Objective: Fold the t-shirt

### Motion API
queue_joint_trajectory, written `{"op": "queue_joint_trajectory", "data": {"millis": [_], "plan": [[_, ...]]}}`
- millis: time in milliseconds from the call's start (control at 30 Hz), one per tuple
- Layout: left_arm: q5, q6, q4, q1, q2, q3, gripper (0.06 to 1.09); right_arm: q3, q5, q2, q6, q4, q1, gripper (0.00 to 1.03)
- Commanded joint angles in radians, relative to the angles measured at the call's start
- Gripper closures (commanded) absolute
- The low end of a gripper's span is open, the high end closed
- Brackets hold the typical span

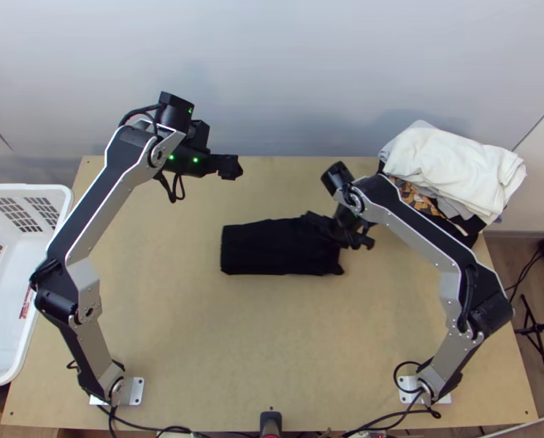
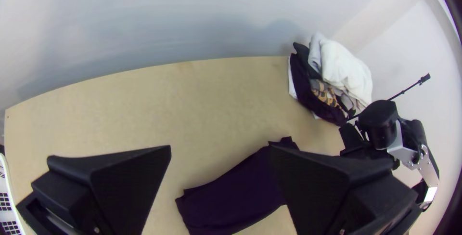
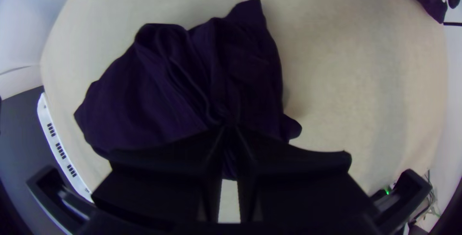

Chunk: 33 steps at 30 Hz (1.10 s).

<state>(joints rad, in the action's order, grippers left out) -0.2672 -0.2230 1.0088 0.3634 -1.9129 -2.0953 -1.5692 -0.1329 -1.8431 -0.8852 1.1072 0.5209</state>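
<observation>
Item 1: right gripper [image 3: 228, 126], clenched on black t-shirt [image 1: 272, 248]. You have a pinch of cloth between the fingers, at the shirt's end nearer the right arm; the fabric bunches into creases around it.

Item 2: left gripper [image 2: 220, 147], released, fingers wide apart and holding nothing. You have it beyond the shirt's far edge, toward the left arm's side.

Item 3: the t-shirt itself, laid on the table [image 1: 272, 328] as a compact, layered strip; its left end lies fairly flat, its right end is rumpled. Number of folds: cannot tell.

Item 4: clothes pile [image 1: 454, 168], beyond the shirt to the far right.

Item 5: white basket [image 1: 38, 188], well apart from the shirt to the left.

Step in hand, by judgement: a late fold, the right end gripped. Your next move likely calls for carrying that end over toward the left end, keeping edges aligned, then letting go and smoothing the creases.
</observation>
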Motion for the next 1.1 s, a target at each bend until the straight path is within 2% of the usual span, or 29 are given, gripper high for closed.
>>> {"op": "queue_joint_trajectory", "data": {"millis": [0,33,100,133,200,333,567,700,867,1067], "plan": [[0.002,0.008,-0.004,0.0,-0.015,0.003,0.1,0.147,0.046,0.053,0.003,0.045,-0.038,0.73],[0.002,0.008,-0.004,0.0,-0.02,0.003,0.1,0.164,0.044,0.061,0.005,0.045,-0.038,0.55],[0.002,0.01,-0.006,0.002,-0.023,0.003,0.1,0.17,0.046,0.084,0.023,0.045,-0.038,0.12],[0.002,0.01,-0.006,0.002,-0.025,0.003,0.1,0.155,0.046,0.093,0.029,0.045,-0.038,0.06],[0.002,0.014,-0.006,0.002,-0.026,0.003,0.1,0.094,0.052,0.117,0.054,0.034,-0.038,0.06],[0.003,0.017,-0.006,-0.003,-0.026,0.003,0.1,-0.034,0.078,0.14,0.117,-0.075,-0.021,0.06],[0.01,0.024,-0.006,-0.009,-0.017,0.001,0.1,-0.219,0.078,-0.062,0.167,-0.107,-0.001,0.06],[0.01,0.025,-0.001,-0.026,-0.003,0.001,0.1,-0.178,0.13,-0.122,0.184,-0.102,-0.007,0.06],[0.01,0.028,0.01,-0.06,0.002,0.003,0.1,-0.034,0.315,-0.13,0.19,-0.106,-0.016,0.06],[0.01,0.028,0.008,-0.061,0.0,0.011,0.1,0.054,0.391,-0.128,0.134,-0.107,-0.022,0.06]]}}
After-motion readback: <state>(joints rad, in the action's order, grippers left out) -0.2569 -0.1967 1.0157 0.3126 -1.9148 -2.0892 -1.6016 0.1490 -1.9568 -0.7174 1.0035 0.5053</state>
